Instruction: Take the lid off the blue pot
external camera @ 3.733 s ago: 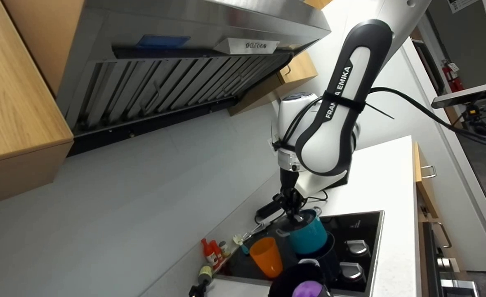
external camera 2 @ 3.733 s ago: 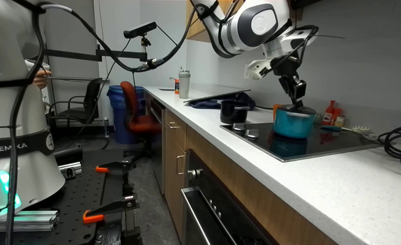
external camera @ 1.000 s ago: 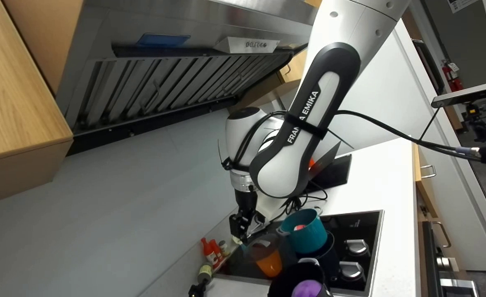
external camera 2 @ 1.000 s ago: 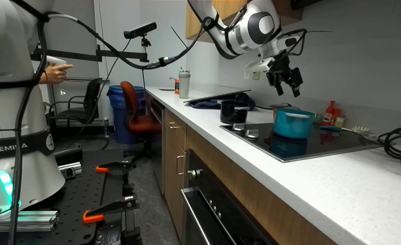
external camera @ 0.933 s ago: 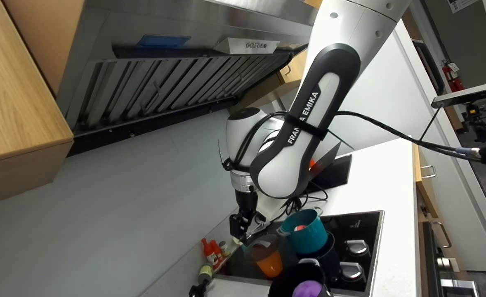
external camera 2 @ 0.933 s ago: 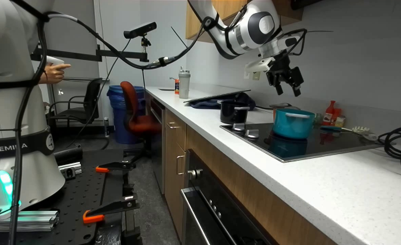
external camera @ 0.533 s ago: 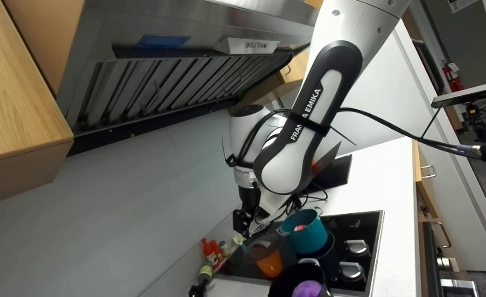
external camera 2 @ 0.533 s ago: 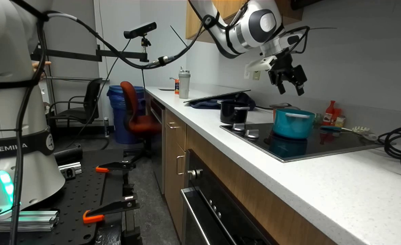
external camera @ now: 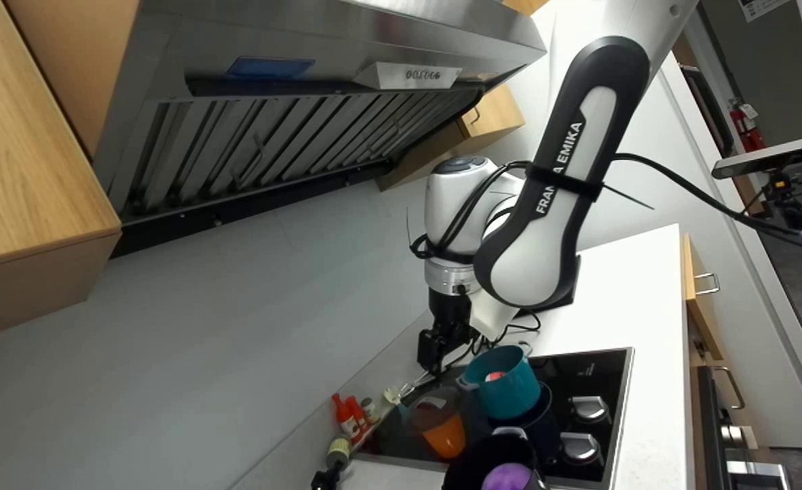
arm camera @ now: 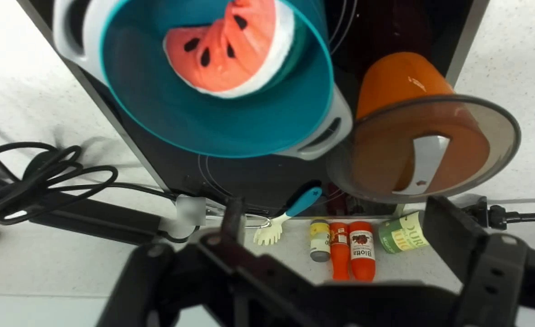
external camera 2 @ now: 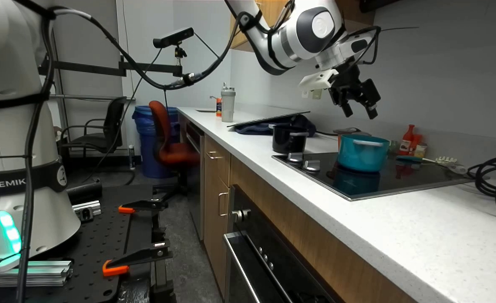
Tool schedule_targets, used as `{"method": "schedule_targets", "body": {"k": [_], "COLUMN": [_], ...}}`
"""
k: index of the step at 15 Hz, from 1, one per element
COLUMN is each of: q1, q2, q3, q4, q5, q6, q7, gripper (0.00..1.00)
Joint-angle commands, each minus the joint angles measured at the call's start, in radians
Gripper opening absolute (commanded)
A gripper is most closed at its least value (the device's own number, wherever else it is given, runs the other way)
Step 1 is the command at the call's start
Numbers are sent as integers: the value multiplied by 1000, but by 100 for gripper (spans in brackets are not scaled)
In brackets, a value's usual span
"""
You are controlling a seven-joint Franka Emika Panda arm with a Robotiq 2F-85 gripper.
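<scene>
The blue pot (arm camera: 217,122) stands uncovered on the cooktop, with a watermelon-slice soft toy (arm camera: 231,50) inside. Its lid (arm camera: 424,163), smoky glass with a grey strap handle, rests on the mouth of the orange vessel (arm camera: 399,77) beside the pot. In an exterior view the lid (external camera: 435,401) sticks out past the vessel's rim. My gripper (arm camera: 338,211) is open, its fingers wide apart with nothing between them. In an exterior view the gripper (external camera 2: 360,112) hangs above and behind the blue pot (external camera 2: 364,155), clear of pot and lid.
Along the wall behind the cooktop lie red bottles (arm camera: 362,250), a green-labelled can (arm camera: 403,234) and a blue-handled server (arm camera: 306,202). Black cables (arm camera: 54,177) coil on the counter. A black pot (external camera 2: 289,141) stands near the knobs; the range hood (external camera: 271,136) hangs overhead.
Earlier the lid sat on the blue pot with the gripper at its handle; now it lies on the orange vessel. Over the last second the open gripper has moved from the lid towards the pot.
</scene>
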State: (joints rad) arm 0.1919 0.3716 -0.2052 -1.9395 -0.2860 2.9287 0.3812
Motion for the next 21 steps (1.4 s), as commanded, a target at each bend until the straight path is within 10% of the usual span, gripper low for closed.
{"method": "schedule_targets", "body": {"k": [1, 10, 15, 21], "q1": [50, 129, 106, 121], "q2": [-123, -371, -514, -707], "q3": [-74, -206, -168, -106], "q4": [-175, -462, -593, -745], "q5": [-84, -349, -497, -415], "q6": [78, 73, 31, -125], "q7": [56, 251, 409, 409], "gripper": [100, 100, 100, 100]}}
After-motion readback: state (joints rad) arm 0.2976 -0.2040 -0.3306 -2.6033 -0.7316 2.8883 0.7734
